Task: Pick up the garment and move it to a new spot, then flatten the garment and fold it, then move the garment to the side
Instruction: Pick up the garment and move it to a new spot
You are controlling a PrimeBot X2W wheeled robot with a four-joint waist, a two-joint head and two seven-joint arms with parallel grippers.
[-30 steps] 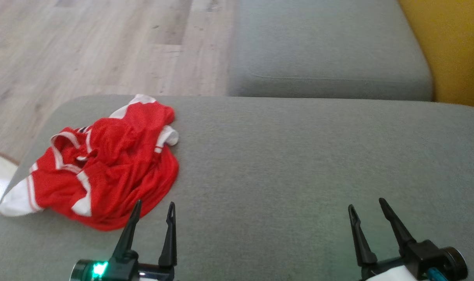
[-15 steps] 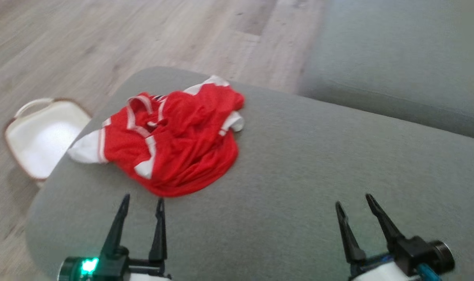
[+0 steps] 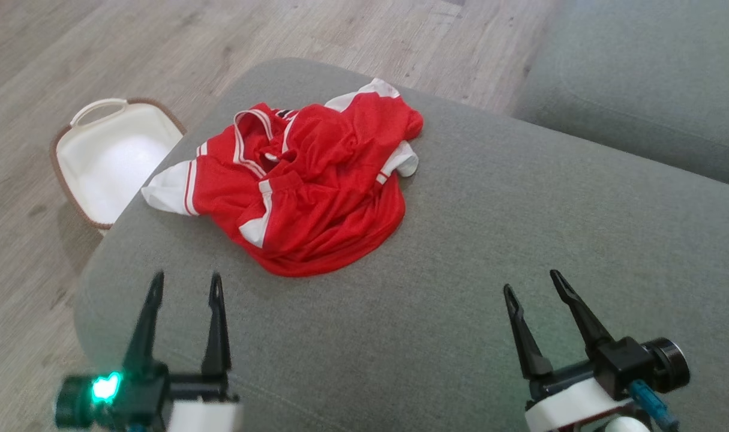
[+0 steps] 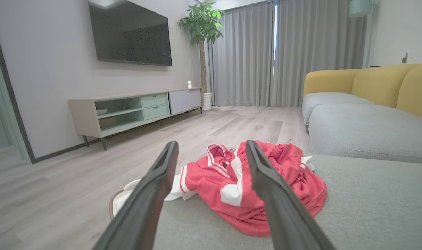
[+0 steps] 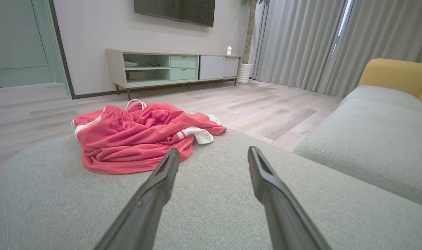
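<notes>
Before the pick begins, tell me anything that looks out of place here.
The red jersey lies crumpled in a heap near the grey cushion's far left corner. One white sleeve reaches the edge, near a white basket on the floor. Nothing looks spilled or damaged.

Bright, even daylight; soft shadows, slight wide-angle distortion

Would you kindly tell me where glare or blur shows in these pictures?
Head view: the basket is blown out white inside; the garment is sharp. Left wrist view: the fingers of the left gripper are soft. Right wrist view: daylight glares between the curtains; the fingers of the right gripper are soft too.
</notes>
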